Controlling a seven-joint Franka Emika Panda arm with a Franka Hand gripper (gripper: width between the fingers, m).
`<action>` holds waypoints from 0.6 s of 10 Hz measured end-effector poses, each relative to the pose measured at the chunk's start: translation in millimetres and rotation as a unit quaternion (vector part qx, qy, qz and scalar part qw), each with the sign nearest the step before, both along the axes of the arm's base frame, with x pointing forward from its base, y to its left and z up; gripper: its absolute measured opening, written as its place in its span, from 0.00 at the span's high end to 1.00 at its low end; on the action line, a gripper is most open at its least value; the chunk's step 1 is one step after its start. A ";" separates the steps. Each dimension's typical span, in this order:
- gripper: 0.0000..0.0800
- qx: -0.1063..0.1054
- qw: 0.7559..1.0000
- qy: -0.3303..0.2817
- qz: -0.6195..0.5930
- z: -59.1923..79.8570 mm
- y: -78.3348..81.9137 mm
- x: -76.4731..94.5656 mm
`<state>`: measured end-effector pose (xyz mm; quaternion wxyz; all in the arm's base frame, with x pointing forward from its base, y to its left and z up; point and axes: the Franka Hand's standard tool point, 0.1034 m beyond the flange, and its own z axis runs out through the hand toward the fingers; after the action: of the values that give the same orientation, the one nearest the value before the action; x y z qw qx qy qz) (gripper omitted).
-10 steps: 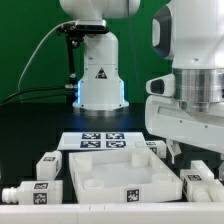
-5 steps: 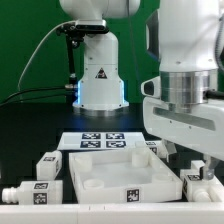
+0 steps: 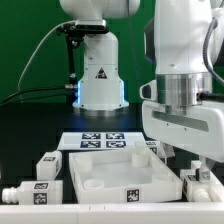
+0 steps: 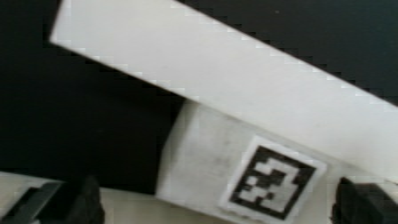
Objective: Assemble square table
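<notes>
**A:** Which way does the square table [image 3: 112,172] lie?

**B:** Flat, with its raised rim and round corner sockets upward and one tagged side wall turned to the exterior camera. It's square, so it has no long axis to speak of. It sits lower than the fingers [image 4: 82,205], off toward the exterior view's left of them.

**A:** And what's under the gripper [image 4: 228,206]?

**B:** A leg [image 4: 222,165], right in the gap between the two fingertips. Its tagged face looks up at the wrist camera, and the tag is skewed to the line from fingertip to fingertip. Its long axis seems to run across that line, but the near end is cut off, so I can't be sure. Its far end meets a broad white strip lying aslant beyond the fingertips. I can't tell which part that is.

**A:** How far open are the fingers?

**B:** Wide apart, one on each side of the leg, with dark space between the left one and the leg. They hold nothing and touch nothing.

**A:** Anything else?

**B:** A second leg [image 3: 48,165] and a third leg [image 3: 25,192] lie across the slab from the fingers, well apart from them. The marker board [image 3: 100,140] lies flat behind the slab.
</notes>
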<state>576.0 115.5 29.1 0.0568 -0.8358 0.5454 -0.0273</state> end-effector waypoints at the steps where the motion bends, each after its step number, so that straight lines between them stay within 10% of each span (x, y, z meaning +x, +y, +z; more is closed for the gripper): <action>1: 0.19 0.000 1.000 -0.003 0.002 1.0 -0.8 4.7; 6: 0.19 -0.007 0.999 -0.037 0.003 -5.6 -2.9 11.2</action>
<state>587.2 112.6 23.5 0.0716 -0.8362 0.5402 -0.0617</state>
